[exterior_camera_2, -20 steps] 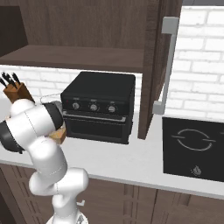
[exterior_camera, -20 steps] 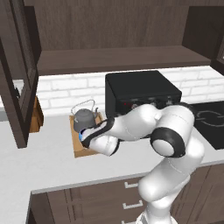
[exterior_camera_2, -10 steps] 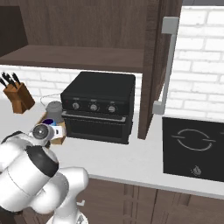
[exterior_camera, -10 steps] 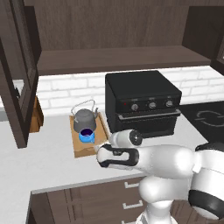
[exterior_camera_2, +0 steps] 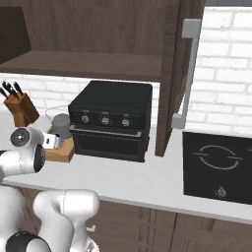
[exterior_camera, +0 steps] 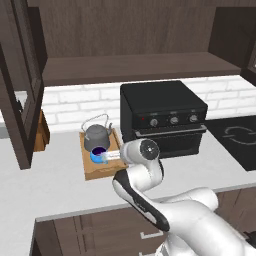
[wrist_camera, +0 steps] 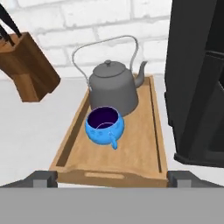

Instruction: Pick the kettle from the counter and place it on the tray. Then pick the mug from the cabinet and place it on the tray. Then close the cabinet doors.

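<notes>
A squat dark grey metal kettle (wrist_camera: pixel 113 89) and a small bright blue mug (wrist_camera: pixel 104 126) with a dark inside sit on a light brown wooden tray (wrist_camera: pixel 144 144).

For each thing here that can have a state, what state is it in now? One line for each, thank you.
kettle: upright on the tray, lid on.
mug: upright on the tray, in front of the kettle.
tray: flat on the counter, holding both.
cabinet doors: open.
cabinet: shelf bare.
gripper: open, holding nothing.
</notes>
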Motion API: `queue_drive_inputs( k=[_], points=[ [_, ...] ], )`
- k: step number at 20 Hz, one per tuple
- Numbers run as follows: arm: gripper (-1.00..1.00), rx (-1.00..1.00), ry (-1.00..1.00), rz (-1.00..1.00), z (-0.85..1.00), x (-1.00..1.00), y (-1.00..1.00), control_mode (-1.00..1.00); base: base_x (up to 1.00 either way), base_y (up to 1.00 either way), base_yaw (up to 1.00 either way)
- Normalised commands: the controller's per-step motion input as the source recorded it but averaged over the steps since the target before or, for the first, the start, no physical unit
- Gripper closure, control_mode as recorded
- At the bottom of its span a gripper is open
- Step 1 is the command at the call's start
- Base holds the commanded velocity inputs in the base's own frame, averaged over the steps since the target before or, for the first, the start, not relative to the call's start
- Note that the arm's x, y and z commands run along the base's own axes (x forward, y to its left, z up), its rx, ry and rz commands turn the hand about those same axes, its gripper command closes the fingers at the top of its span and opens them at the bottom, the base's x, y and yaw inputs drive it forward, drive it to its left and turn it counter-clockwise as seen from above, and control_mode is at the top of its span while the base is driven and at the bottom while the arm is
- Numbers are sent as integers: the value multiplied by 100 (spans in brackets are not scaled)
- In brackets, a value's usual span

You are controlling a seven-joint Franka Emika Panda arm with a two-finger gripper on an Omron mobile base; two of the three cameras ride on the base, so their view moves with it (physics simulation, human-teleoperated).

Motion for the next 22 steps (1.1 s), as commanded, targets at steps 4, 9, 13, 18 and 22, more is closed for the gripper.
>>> queue_drive_inputs(
  k=[4,9,13,18,22],
  points=[
    [-100,-4,29,-19,34,-2,0,-100,0,0,0],
    [-100,-2,11,-8,1,0,0,-100,0,0,0],
    [-100,0,0,0,0,0,0,-100,0,0,0],
    [-100,0,0,0,0,-3,0,-100,0,0,0],
    [-100,0,0,0,-4,-21,0,-100,0,0,0]
  ],
)
